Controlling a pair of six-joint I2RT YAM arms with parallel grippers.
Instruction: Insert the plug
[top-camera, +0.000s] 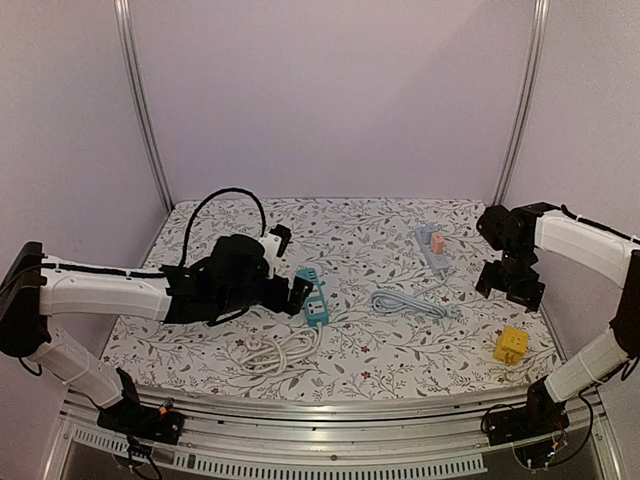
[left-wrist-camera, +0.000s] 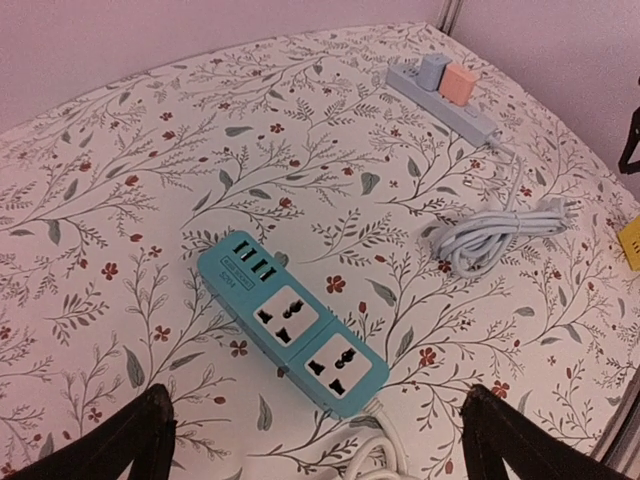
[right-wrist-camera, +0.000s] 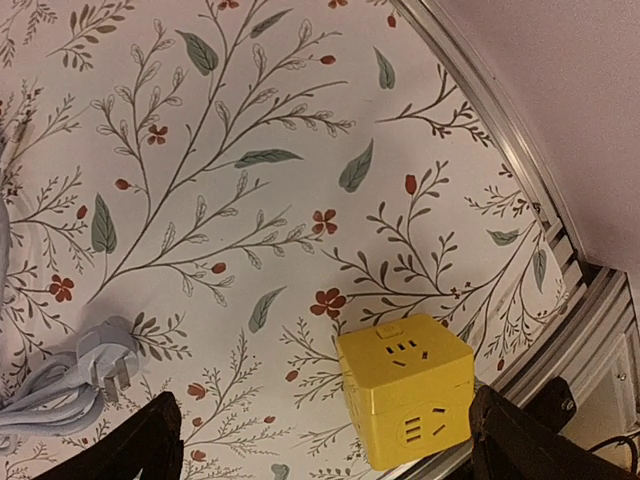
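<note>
Left end effector (top-camera: 300, 291) gapes empty beside a teal plastic power strip (left-wrist-camera: 292, 335); right end effector (top-camera: 510, 284) open near a yellow cube (right-wrist-camera: 405, 388); floral-printed surface (top-camera: 380, 225); lilac walls (top-camera: 330, 90).

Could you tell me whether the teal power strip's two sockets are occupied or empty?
Empty: both sockets on the teal power strip show bare holes, with no plug in either.

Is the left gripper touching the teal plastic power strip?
Apart. In the left wrist view, flowered tablecloth shows between the open left gripper and the teal plastic power strip.
</note>
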